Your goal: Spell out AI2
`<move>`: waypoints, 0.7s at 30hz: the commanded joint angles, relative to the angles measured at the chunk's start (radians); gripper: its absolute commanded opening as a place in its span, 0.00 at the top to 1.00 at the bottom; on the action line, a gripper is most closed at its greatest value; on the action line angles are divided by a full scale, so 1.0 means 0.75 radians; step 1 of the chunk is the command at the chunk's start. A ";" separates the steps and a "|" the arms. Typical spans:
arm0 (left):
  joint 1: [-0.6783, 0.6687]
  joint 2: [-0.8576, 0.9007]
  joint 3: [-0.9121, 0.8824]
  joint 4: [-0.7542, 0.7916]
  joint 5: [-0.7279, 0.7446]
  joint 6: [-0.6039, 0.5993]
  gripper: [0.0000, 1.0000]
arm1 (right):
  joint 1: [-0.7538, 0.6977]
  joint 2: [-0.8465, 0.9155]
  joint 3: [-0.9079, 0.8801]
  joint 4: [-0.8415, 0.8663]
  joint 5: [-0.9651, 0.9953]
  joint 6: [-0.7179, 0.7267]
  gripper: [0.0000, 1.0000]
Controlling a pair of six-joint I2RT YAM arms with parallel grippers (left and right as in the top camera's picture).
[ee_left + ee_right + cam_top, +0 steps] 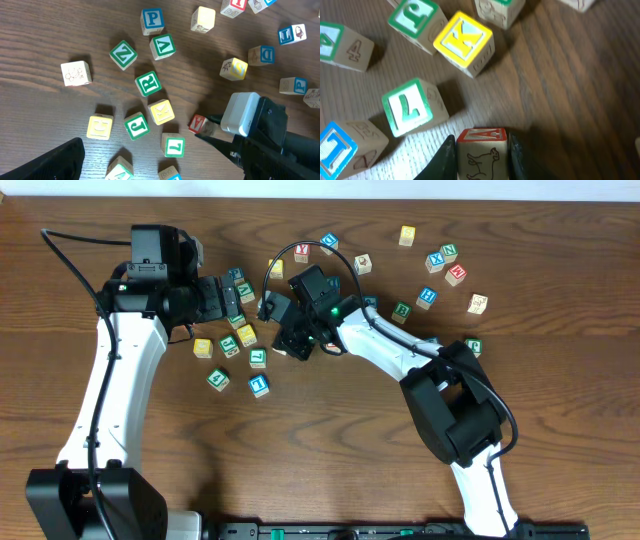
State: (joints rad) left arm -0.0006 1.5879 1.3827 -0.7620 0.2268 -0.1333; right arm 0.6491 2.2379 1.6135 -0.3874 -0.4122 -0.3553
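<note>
The small wooden cube with a red-framed A [481, 156] is pinched between the right fingers [446, 159], one dark finger pressed against each of two opposite sides. Its A face is turned upward, and the side toward the wrist camera carries an engraved four-legged animal. As a cube it has no longer axis, and which way the letter's top points cannot be read. Whether it rests on the brown wooden table [560, 430] or hangs just above it cannot be told.

It is near the table's middle, at the right edge of a cluster of cubes. Close by are one green-framed cube [410, 107] with a 7-like mark and one yellow-framed K cube [465, 42]. One blue-framed cube [335, 150] lies further left.

The left fingers [55, 160] are spread wide and hold nothing, above the same cluster.
</note>
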 commanded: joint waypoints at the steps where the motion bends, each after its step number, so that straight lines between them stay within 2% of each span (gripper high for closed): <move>1: 0.008 -0.008 0.015 -0.006 -0.004 0.003 0.02 | -0.003 0.033 -0.009 0.041 -0.048 -0.038 0.81; 5: 0.008 -0.008 0.015 -0.006 -0.004 0.003 0.02 | -0.004 0.034 -0.009 0.087 -0.070 -0.054 0.82; 16: 0.008 -0.008 0.015 -0.006 -0.004 0.003 0.02 | -0.066 0.132 -0.009 0.216 -0.371 -0.066 0.83; 21: 0.008 -0.008 0.015 -0.006 -0.004 0.003 0.02 | -0.100 0.131 -0.009 0.227 -0.405 -0.066 0.83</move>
State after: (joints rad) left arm -0.0006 1.5879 1.3827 -0.7620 0.2268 -0.1337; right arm 0.5941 2.3096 1.6138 -0.2153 -0.6674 -0.3954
